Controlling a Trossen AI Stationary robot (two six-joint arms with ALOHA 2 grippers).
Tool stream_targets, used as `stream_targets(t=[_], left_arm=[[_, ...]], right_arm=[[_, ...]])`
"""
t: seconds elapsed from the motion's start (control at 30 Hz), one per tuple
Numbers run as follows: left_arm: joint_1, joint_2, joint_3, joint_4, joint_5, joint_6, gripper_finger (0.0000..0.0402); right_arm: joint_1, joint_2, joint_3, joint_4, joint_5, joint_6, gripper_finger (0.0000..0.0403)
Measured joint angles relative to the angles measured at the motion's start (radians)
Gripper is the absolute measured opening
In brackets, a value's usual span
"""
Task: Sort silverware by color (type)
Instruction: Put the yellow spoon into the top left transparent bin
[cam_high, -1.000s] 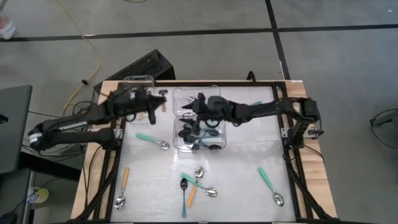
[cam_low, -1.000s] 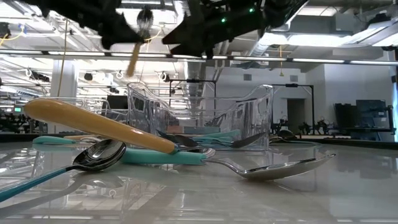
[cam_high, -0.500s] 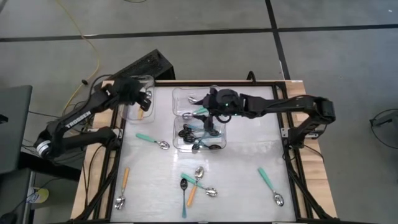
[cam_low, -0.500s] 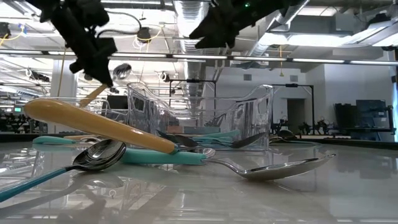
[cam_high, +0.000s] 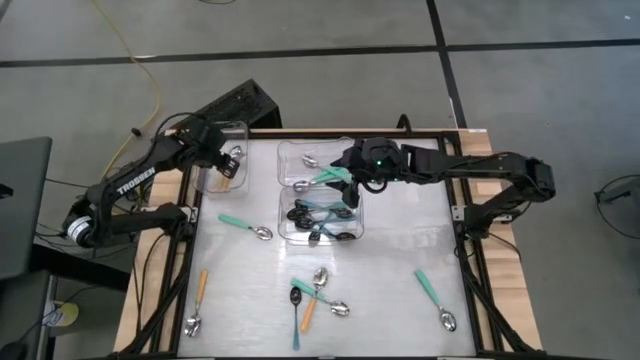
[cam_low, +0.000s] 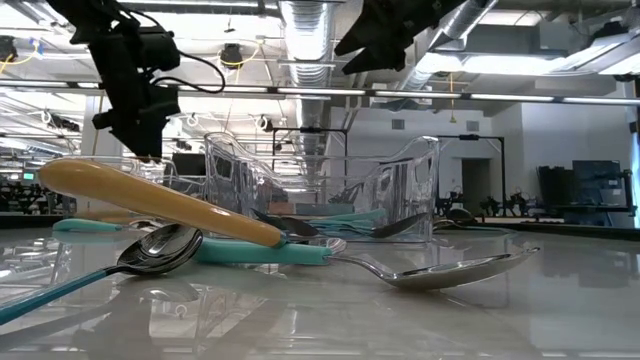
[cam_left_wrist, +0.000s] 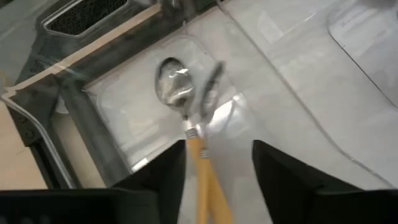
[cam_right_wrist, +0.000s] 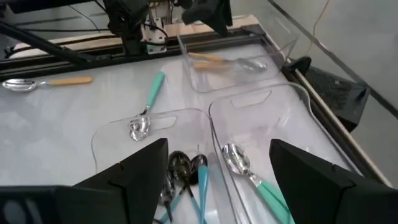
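The silverware is small spoons. An orange-handled spoon (cam_left_wrist: 186, 118) with a silver bowl lies in the clear left tub (cam_high: 210, 183). My left gripper (cam_left_wrist: 214, 149) hovers open just above it, and the handle shows in the gap between the fingers. My right gripper (cam_high: 349, 180) hangs open and holds nothing above the two middle tubs. The far middle tub (cam_high: 290, 150) holds two teal-handled silver spoons (cam_right_wrist: 249, 171). The near middle tub (cam_high: 287, 232) holds several black-bowled teal spoons (cam_high: 320, 213).
Loose spoons lie on the white tabletop: a teal one (cam_high: 245, 224) near the left tub, an orange one (cam_high: 197, 300) at the near left, a small heap (cam_high: 315, 295) at the near middle and a teal one (cam_high: 434, 298) at the near right.
My left gripper has carried the orange-handled spoon toward the table's far left corner, over the left tub, come down and let go. The spoon now lies in that tub. My right gripper has drawn back a little toward the table's right edge and risen.
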Motion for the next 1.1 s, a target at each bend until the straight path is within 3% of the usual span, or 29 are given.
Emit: stream_targets(t=[0.13, 0.27, 0.47, 0.67, 0.9, 1.1], left_arm=[[0.0, -0.001, 0.001, -0.002, 0.008, 0.013, 0.0206], [0.0, -0.029, 0.029, -0.025, 0.06, 0.024, 0.0213], [-0.037, -0.164, 0.037, -0.044, 0.269, 0.007, 0.0214], [-0.205, -0.367, -0.044, 0.046, 0.446, -0.114, 0.0215], [-0.515, -0.573, -0.243, 0.339, 0.408, -0.338, 0.0198], [-0.8, -0.587, -0.32, 0.461, 0.212, -0.411, 0.0178]], right_arm=[[0.01, 0.001, 0.0, -0.013, 0.0, 0.036, 0.0306], [0.034, 0.016, 0.0, -0.022, 0.0, 0.091, 0.0306], [0.125, 0.045, 0.002, 0.001, 0.0, 0.127, 0.0306], [0.237, 0.1, 0.0, 0.101, 0.051, 0.153, 0.0306], [0.358, 0.2, 0.0, 0.266, 0.133, 0.154, 0.0306], [0.407, 0.255, 0.0, 0.33, 0.135, 0.16, 0.0306]])
